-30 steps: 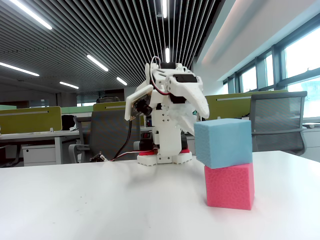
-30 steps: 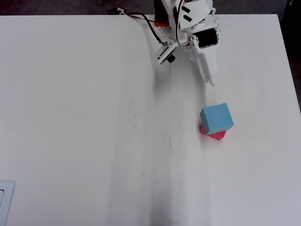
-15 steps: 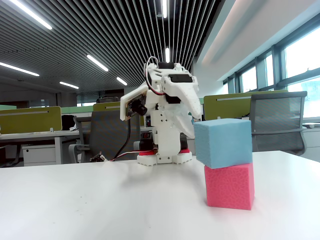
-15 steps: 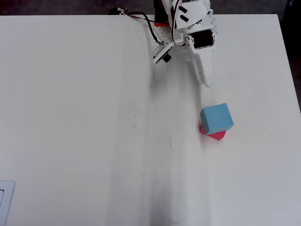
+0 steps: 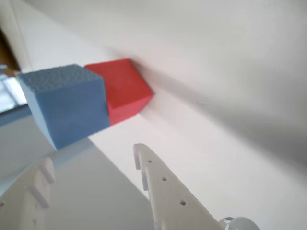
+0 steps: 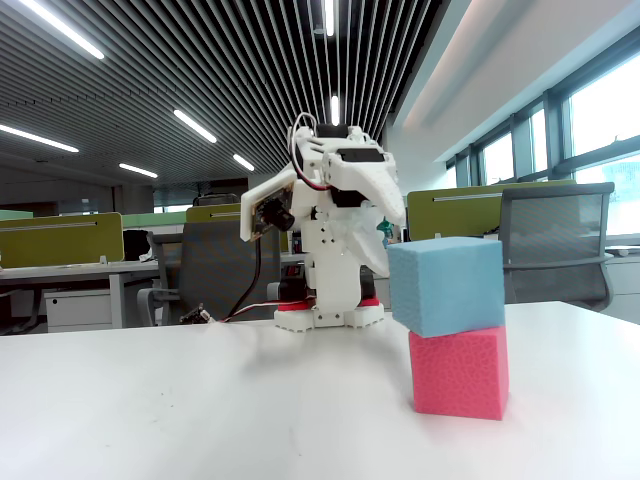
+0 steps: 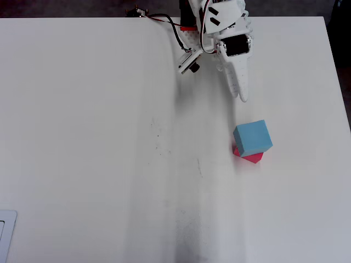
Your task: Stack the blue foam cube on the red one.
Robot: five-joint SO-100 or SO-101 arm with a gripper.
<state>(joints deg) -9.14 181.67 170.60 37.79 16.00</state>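
The blue foam cube (image 6: 447, 283) rests on top of the red one (image 6: 460, 370), turned a little relative to it, on the white table. From overhead the blue cube (image 7: 252, 137) covers most of the red cube (image 7: 253, 158). In the wrist view the blue cube (image 5: 67, 103) and the red cube (image 5: 125, 88) lie ahead of the fingers. My gripper (image 7: 243, 97) is drawn back near the arm's base, apart from the stack and holding nothing. In the wrist view the gripper (image 5: 91, 155) shows a wide gap between its white fingers. It also shows in the fixed view (image 6: 395, 215).
The arm's base (image 6: 330, 310) stands at the table's far edge behind the stack. The table's right edge (image 7: 339, 82) is near the stack. A pale flat object (image 7: 5, 233) lies at the lower left corner in the overhead view. Office chairs and desks stand beyond the table.
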